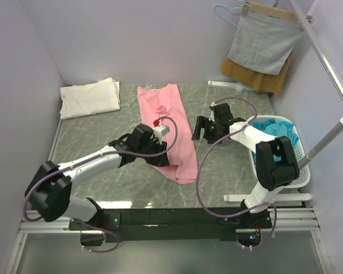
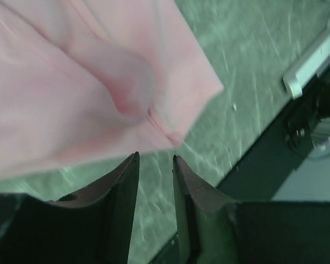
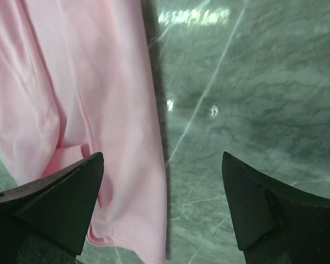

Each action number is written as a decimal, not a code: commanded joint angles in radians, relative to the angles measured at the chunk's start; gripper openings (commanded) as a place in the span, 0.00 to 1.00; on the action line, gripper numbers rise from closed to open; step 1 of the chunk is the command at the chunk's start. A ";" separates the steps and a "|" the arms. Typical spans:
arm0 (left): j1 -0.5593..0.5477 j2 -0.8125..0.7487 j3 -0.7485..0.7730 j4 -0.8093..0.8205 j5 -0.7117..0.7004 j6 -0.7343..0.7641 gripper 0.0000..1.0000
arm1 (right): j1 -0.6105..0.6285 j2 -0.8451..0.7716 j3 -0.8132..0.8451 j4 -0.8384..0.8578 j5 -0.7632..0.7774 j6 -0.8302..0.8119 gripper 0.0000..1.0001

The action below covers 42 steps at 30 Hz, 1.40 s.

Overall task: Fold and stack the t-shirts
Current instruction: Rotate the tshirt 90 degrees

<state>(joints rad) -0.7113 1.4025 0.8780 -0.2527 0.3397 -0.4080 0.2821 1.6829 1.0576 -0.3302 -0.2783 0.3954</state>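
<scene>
My left jaws stand only narrowly parted and grip nothing, with bare table (image 1: pixel 91 137) showing through the gap; they sit by the left edge of the pink t-shirt (image 1: pixel 166 108) towards its near end, a hem corner lying just beyond their tips; my right jaws are spread wide and empty at the shirt's right edge, one tip over pink cloth and the other over the marbled table; the pink t-shirt lies as a long folded strip down the middle of the table; the cream-white t-shirt (image 1: pixel 90 97) rests folded at the far left corner; the teal-blue t-shirts (image 1: pixel 277 128) are heaped in the white basket (image 1: pixel 302 162) on the right.
</scene>
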 commanded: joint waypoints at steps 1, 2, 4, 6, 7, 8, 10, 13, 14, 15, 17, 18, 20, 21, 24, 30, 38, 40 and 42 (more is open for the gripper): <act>-0.057 -0.131 -0.095 -0.002 0.065 -0.090 0.36 | 0.040 -0.103 -0.036 -0.003 -0.013 0.002 0.93; -0.066 -0.155 -0.135 -0.006 0.064 -0.124 0.32 | 0.048 -0.110 -0.045 -0.003 -0.012 0.003 0.94; -0.088 -0.238 -0.171 -0.023 0.027 -0.159 0.42 | 0.064 -0.129 -0.051 -0.007 -0.004 0.008 0.94; -0.096 -0.325 -0.204 -0.071 -0.030 -0.201 0.67 | 0.074 -0.146 -0.061 0.003 -0.007 0.008 0.94; -0.097 -0.354 -0.212 -0.080 -0.095 -0.206 0.81 | 0.083 -0.149 -0.061 0.005 -0.004 0.010 0.94; -0.097 -0.379 -0.215 -0.089 -0.126 -0.203 0.88 | 0.089 -0.149 -0.056 0.002 0.005 0.011 0.94; -0.097 -0.419 -0.211 -0.092 -0.230 -0.198 0.99 | 0.106 -0.146 -0.042 -0.007 0.010 0.010 0.95; -0.097 -0.387 -0.159 -0.138 -0.385 -0.241 0.99 | 0.141 -0.144 -0.034 -0.001 -0.039 0.008 0.91; -0.097 -0.372 -0.134 -0.143 -0.418 -0.259 0.99 | 0.160 -0.146 -0.042 0.005 -0.091 0.019 0.90; -0.097 -0.341 -0.125 -0.151 -0.450 -0.279 0.99 | 0.167 -0.144 -0.045 0.020 -0.110 0.028 0.89; -0.096 -0.310 -0.102 -0.154 -0.546 -0.337 0.99 | 0.184 -0.140 -0.048 0.028 -0.131 0.058 0.87; -0.096 -0.286 -0.099 -0.143 -0.562 -0.347 0.99 | 0.204 -0.134 -0.051 0.037 -0.146 0.065 0.87; -0.097 -0.266 -0.094 -0.122 -0.614 -0.385 0.99 | 0.221 -0.127 -0.048 0.046 -0.154 0.074 0.85; -0.096 -0.251 -0.097 -0.106 -0.626 -0.388 1.00 | 0.244 -0.123 -0.048 0.051 -0.150 0.074 0.85; -0.096 -0.211 -0.100 -0.060 -0.672 -0.410 0.99 | 0.279 -0.106 -0.034 0.019 -0.128 0.042 0.84; -0.093 -0.116 -0.079 -0.030 -0.708 -0.446 0.99 | 0.345 -0.103 -0.071 0.000 -0.073 0.014 0.83; -0.016 -0.178 -0.135 0.007 -0.697 -0.477 0.99 | 0.379 -0.046 -0.048 -0.003 -0.039 0.000 0.79; 0.004 -0.206 -0.151 0.012 -0.677 -0.471 0.99 | 0.387 -0.029 -0.038 -0.006 -0.030 -0.015 0.77; 0.033 -0.221 -0.163 0.010 -0.663 -0.465 0.99 | 0.391 -0.003 -0.031 -0.009 -0.021 -0.021 0.71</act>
<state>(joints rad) -0.7189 1.2427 0.7387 -0.2813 -0.3370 -0.8619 0.6537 1.6440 0.9924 -0.3317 -0.3313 0.4099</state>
